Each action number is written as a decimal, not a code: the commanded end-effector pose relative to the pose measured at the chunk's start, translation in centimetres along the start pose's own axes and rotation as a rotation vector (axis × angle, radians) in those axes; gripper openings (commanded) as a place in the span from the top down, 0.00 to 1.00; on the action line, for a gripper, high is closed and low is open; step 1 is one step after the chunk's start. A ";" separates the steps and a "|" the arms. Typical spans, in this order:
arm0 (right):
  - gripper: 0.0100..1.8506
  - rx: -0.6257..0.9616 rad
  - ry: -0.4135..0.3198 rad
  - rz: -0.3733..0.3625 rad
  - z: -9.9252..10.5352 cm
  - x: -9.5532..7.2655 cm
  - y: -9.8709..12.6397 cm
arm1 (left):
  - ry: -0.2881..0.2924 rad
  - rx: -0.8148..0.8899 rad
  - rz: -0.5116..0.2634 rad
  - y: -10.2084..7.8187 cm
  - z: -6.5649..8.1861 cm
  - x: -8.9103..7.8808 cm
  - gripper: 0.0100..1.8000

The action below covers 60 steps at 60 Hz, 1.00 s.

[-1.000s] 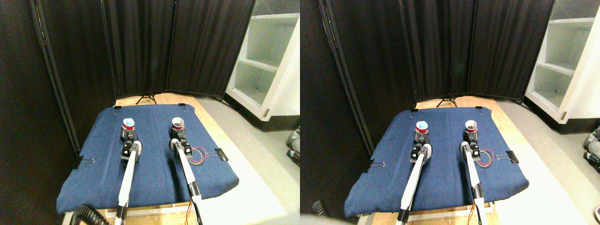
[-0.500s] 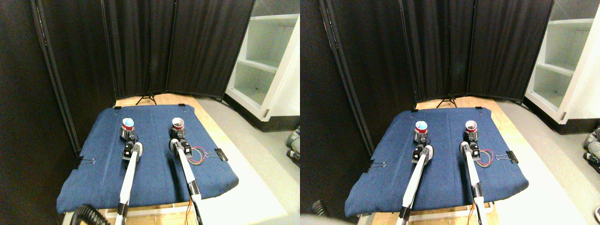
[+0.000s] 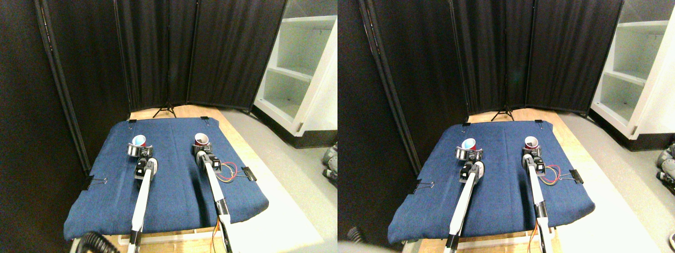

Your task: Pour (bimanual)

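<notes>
A red cup with pale blue contents [image 3: 138,140] sits at the back left of the blue cloth [image 3: 174,184], standing upright. My left gripper [image 3: 136,151] is open at its lower part, its silvery fingers spread wide. A second red cup with a white inside [image 3: 201,138] stands upright at the back right. My right gripper [image 3: 202,152] is against its base and hides it. The two cups are well apart.
Looped coloured wires [image 3: 228,172] lie on the cloth right of the right arm. Binder clips [image 3: 248,173] hold the cloth at its edges. Black curtain panels [image 3: 158,52] close off the back, with a white shelf unit [image 3: 300,68] at the right.
The left gripper has moved left with the blue-filled cup, which now stands upright. The right arm has pushed slightly forward and right, and its cup has shifted a little with it.
</notes>
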 end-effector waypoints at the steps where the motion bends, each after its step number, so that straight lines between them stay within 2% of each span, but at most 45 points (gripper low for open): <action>1: 0.33 -0.004 0.006 -0.039 -0.2 -0.3 -0.6 | 0.049 0.078 0.062 1.4 -1.0 0.1 0.06; 2: 0.30 0.011 0.014 -0.042 -0.1 -0.3 -0.6 | 0.047 0.083 0.067 1.4 -1.0 0.1 0.05; 12: 0.31 0.006 0.000 -0.042 0.0 -0.5 -0.9 | 0.046 0.081 0.076 1.6 -0.9 0.0 0.01; 17: 0.31 -0.011 0.006 -0.034 0.1 -0.6 -0.9 | 0.044 0.083 0.075 1.6 -0.8 -0.2 0.03; 27: 0.31 -0.021 -0.002 -0.024 0.2 -1.2 -0.9 | 0.066 0.069 0.044 1.6 -0.5 -1.0 0.06; 30: 0.32 -0.026 -0.003 -0.021 0.2 -1.4 -0.9 | 0.070 0.062 0.038 1.6 -0.4 -0.8 0.04; 32: 0.30 -0.034 0.008 -0.012 0.3 -1.7 -0.9 | 0.092 0.032 0.013 1.5 -0.2 -1.3 0.03; 41: 0.30 -0.034 0.008 -0.012 0.3 -1.7 -0.9 | 0.092 0.032 0.013 1.5 -0.2 -1.3 0.03; 42: 0.27 -0.034 0.022 0.011 0.6 -2.5 -0.9 | 0.112 0.025 -0.008 1.4 0.0 -2.0 0.04; 46: 0.27 -0.034 0.022 0.011 0.6 -2.5 -0.9 | 0.112 0.025 -0.008 1.4 0.0 -2.0 0.04; 48: 0.26 -0.045 0.057 0.054 1.3 -3.6 -1.1 | 0.160 0.013 -0.039 1.3 0.6 -3.3 0.08; 52: 0.26 -0.045 0.057 0.054 1.3 -3.6 -1.1 | 0.160 0.013 -0.039 1.3 0.6 -3.3 0.08; 54: 0.24 -0.052 0.051 0.057 1.5 -4.1 -1.1 | 0.160 0.026 -0.052 1.2 0.9 -4.0 0.10; 56: 0.25 -0.055 0.048 0.061 1.5 -4.3 -1.2 | 0.159 0.037 -0.060 1.2 1.0 -4.2 0.13; 58: 0.33 -0.055 0.031 0.071 1.5 -4.6 -1.2 | 0.159 0.059 -0.074 1.0 1.1 -4.8 0.18; 59: 0.33 -0.055 0.031 0.071 1.5 -4.6 -1.2 | 0.159 0.059 -0.074 1.0 1.1 -4.8 0.18; 60: 0.45 -0.079 0.004 0.083 1.4 -5.1 -1.2 | 0.151 0.086 -0.097 1.0 1.5 -5.3 0.23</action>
